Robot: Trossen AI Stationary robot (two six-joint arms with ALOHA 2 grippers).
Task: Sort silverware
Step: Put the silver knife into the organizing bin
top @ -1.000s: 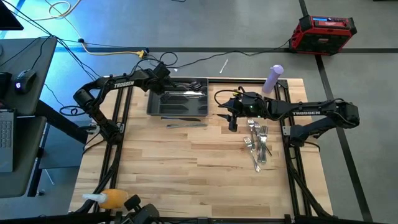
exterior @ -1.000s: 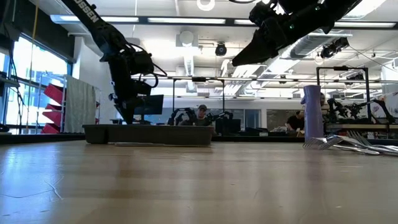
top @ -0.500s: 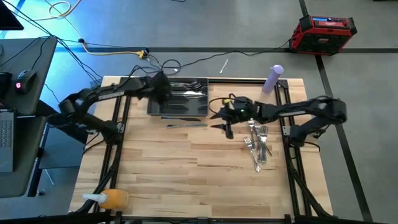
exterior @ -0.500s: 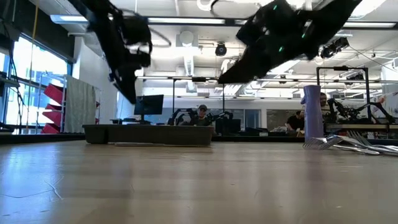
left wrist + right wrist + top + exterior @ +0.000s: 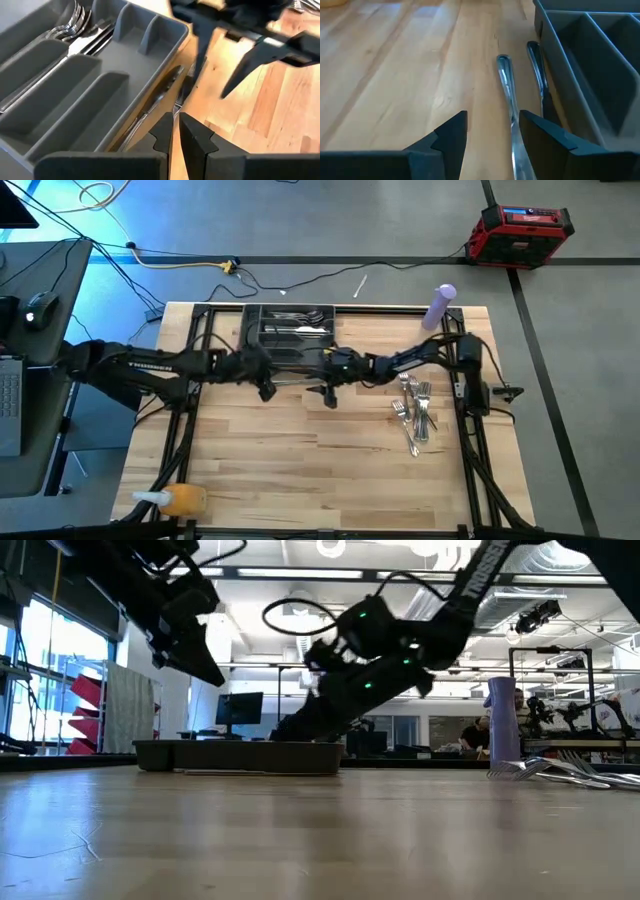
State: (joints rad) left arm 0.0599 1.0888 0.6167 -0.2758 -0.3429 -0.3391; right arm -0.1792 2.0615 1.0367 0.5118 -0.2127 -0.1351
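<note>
Loose pieces: two slim silver utensils (image 5: 509,95) lie flat on the table, just beside the tray's near wall.
Handling: likely light, stiff and slippery; lying flat, best pinched across the narrow handle.
Right gripper (image 5: 490,131): fingers spread, low over the nearer utensil's blade, nothing held.
Left gripper (image 5: 175,131): fingers pressed together, empty, near the same utensils.
Tray (image 5: 250,330): dark grey, compartmented, at the far side; spoons or forks, and knives (image 5: 75,25), fill far slots, near slots bare.
Unsorted pile (image 5: 415,410): forks heaped at right, well apart from the tray.
</note>
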